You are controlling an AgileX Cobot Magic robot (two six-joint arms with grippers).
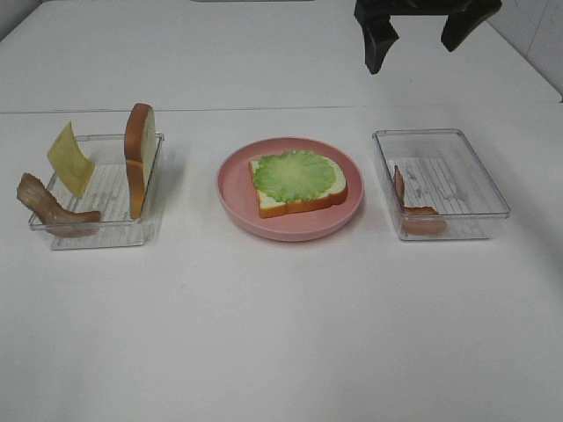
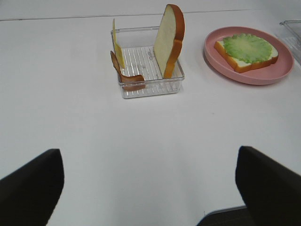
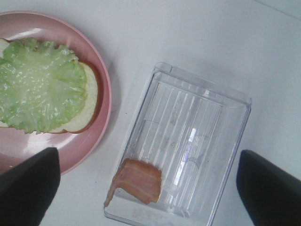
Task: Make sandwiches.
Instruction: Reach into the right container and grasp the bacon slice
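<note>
progress: early, judging by the stack; only the base layers are on.
done: bottom bread slice (image 1: 336, 180) lies flat on the plate (image 1: 230, 189), with lettuce (image 1: 295, 174) spread over it.
left to do: bacon, cheese and the top bread; none of them is on the plate yet.
left gripper (image 2: 150, 188): fingers apart, holding nothing, over bare tabletop (image 1: 281, 334).
left tray (image 1: 97, 236): ahead of the left gripper, well apart from it. It holds the cheese (image 1: 70, 158) on edge, the left bacon strip (image 1: 48, 204) draped over the wall, and the second bread slice (image 1: 139, 158) standing upright.
right gripper (image 1: 418, 44): fingers wide apart, holding nothing.
right tray (image 1: 440, 132): directly under the right gripper. The right bacon strip (image 1: 413, 214) lies at the wall nearest the plate.
plate vs right gripper: just beside the tray below it, toward the other arm.
next, my guess: the right bacon strip is the closest pick for the right gripper.
</note>
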